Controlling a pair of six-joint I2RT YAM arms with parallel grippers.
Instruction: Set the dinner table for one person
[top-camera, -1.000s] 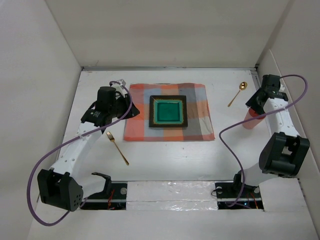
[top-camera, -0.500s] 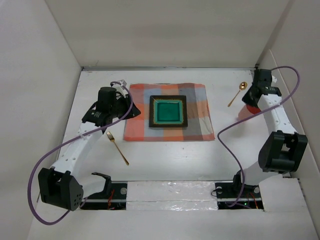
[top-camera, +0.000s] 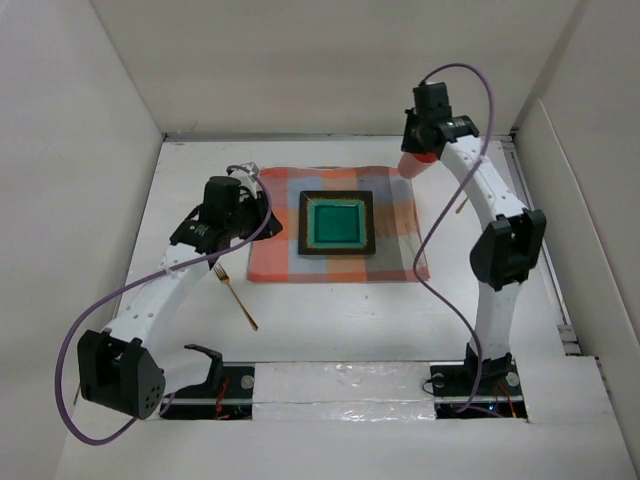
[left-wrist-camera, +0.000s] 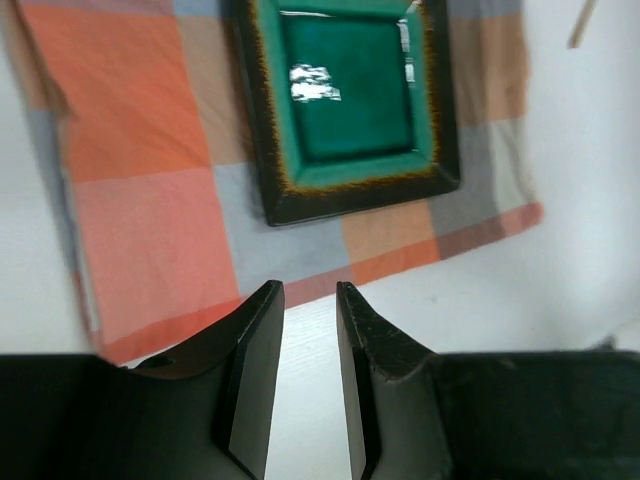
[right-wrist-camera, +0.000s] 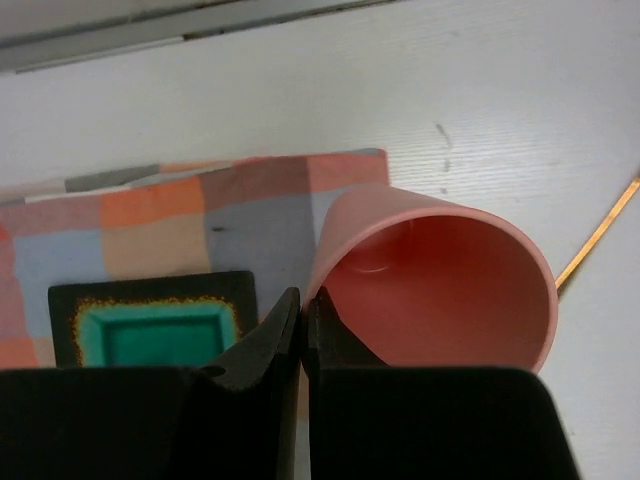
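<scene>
The white dinner table (top-camera: 340, 320) takes up most of the booth, with an orange-and-grey checked cloth (top-camera: 280, 250) spread at its middle. A square green plate (top-camera: 337, 223) sits centred on the cloth. At the cloth's far right corner the right gripper (right-wrist-camera: 302, 310) pinches the wall of a pink cup (right-wrist-camera: 440, 290). The left gripper (left-wrist-camera: 308, 295) hovers at the cloth's left edge, jaws slightly parted and empty. A gold fork (top-camera: 234, 296) lies on the table nearby.

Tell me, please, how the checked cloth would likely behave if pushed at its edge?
Probably floppy: the checked cloth shows a fold along one edge, so a push would likely bunch it rather than slide it. The square plate resting on it would probably pin the middle.
</scene>
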